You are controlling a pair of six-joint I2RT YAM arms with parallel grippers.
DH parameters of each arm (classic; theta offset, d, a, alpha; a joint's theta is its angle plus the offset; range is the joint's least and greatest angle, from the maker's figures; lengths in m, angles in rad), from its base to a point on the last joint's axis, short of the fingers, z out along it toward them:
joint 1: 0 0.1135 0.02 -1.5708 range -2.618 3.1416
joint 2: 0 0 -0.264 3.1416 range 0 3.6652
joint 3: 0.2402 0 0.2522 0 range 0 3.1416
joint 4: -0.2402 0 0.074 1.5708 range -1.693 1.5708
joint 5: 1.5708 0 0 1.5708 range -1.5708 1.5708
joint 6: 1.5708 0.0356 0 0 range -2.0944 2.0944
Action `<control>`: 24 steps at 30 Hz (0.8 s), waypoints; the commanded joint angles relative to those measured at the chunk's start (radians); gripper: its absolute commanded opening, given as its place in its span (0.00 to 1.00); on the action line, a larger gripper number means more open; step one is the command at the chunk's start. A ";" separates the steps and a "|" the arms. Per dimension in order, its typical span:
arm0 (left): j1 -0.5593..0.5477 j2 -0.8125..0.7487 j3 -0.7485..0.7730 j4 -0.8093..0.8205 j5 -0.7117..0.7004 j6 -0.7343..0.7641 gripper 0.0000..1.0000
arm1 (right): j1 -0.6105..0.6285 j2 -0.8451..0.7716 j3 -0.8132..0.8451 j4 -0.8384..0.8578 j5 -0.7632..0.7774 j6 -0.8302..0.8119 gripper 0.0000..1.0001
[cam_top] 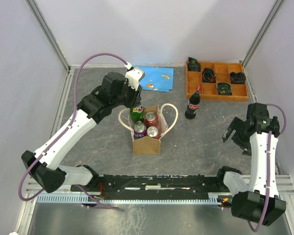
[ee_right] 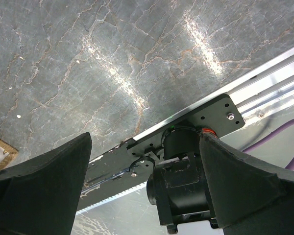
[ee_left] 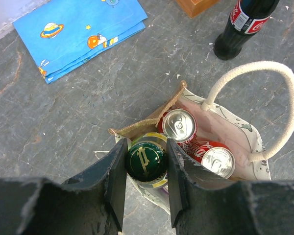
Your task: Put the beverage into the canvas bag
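The beige canvas bag [cam_top: 148,142] stands at the table's middle with its rope handles spread. It holds two red cans [cam_top: 150,117] and a purple can [cam_top: 139,129]. My left gripper [cam_top: 136,105] is shut on the cap of a green bottle [ee_left: 146,160], which stands upright in the bag's far left corner [ee_left: 137,128]. The wrist view shows both fingers [ee_left: 115,171] pressed against the cap, with the two red cans [ee_left: 179,125] beside it. My right gripper [cam_top: 235,134] is open and empty, away to the right [ee_right: 144,139].
A dark cola bottle [cam_top: 192,104] stands right of the bag, also in the left wrist view [ee_left: 240,24]. An orange compartment tray [cam_top: 215,93] with dark parts sits at the back right. A blue printed cloth [cam_top: 154,78] lies at the back. The arm rail [ee_right: 186,122] is under my right gripper.
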 commanded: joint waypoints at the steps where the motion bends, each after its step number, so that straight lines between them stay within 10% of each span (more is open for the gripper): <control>1: 0.019 -0.043 0.049 0.180 0.000 0.048 0.03 | -0.002 -0.005 0.001 0.012 0.002 0.006 0.99; 24: 0.048 -0.031 -0.014 0.201 0.015 0.076 0.03 | -0.002 -0.006 0.010 0.002 0.008 0.004 0.99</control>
